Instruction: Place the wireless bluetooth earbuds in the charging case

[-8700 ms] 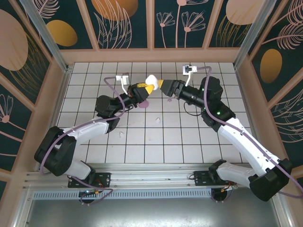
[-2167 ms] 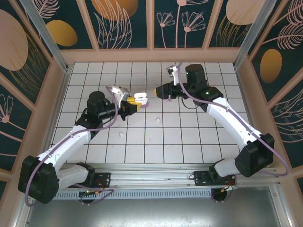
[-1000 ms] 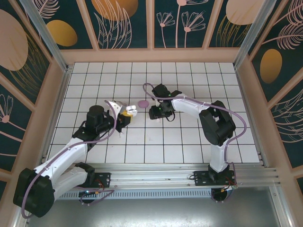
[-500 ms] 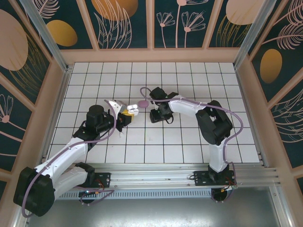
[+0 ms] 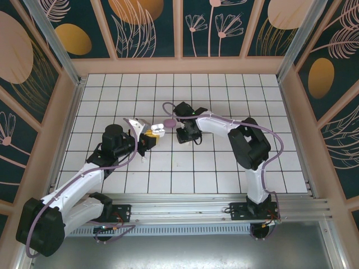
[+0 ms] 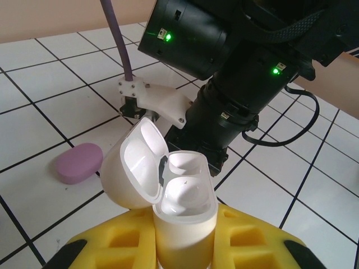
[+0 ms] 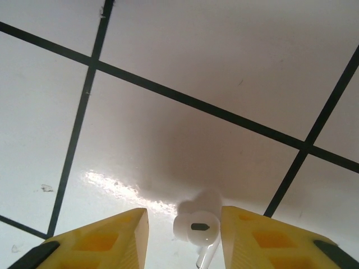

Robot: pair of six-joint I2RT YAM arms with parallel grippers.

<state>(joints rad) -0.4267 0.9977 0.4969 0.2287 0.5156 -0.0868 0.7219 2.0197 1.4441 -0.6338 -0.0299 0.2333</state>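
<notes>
My left gripper [image 5: 151, 133] is shut on the white charging case [image 6: 185, 208], which stands upright between its yellow fingers with the lid [image 6: 136, 165] swung open and both sockets empty. The case [image 5: 156, 129] also shows in the top view. My right gripper [image 5: 187, 135] points straight down at the tiled floor, just right of the case. In the right wrist view a white earbud [image 7: 197, 227] lies on the tile between the open yellow fingers [image 7: 104, 241], close against the right-hand one. The right gripper [image 7: 184, 217] holds nothing.
A closed pale purple case [image 6: 78, 162] lies on the floor [image 5: 224, 101] beyond the white case, and its purple shape [image 5: 169, 121] sits by the right arm's cable. Another small pale bud [image 5: 145, 159] lies on a tile near my left arm. Wooden walls [image 5: 179, 65] ring the floor.
The right arm has swung from mid-air down to the floor and shifted slightly left over the white earbud. The left gripper drew back and lowered with the open case, then stayed still.
</notes>
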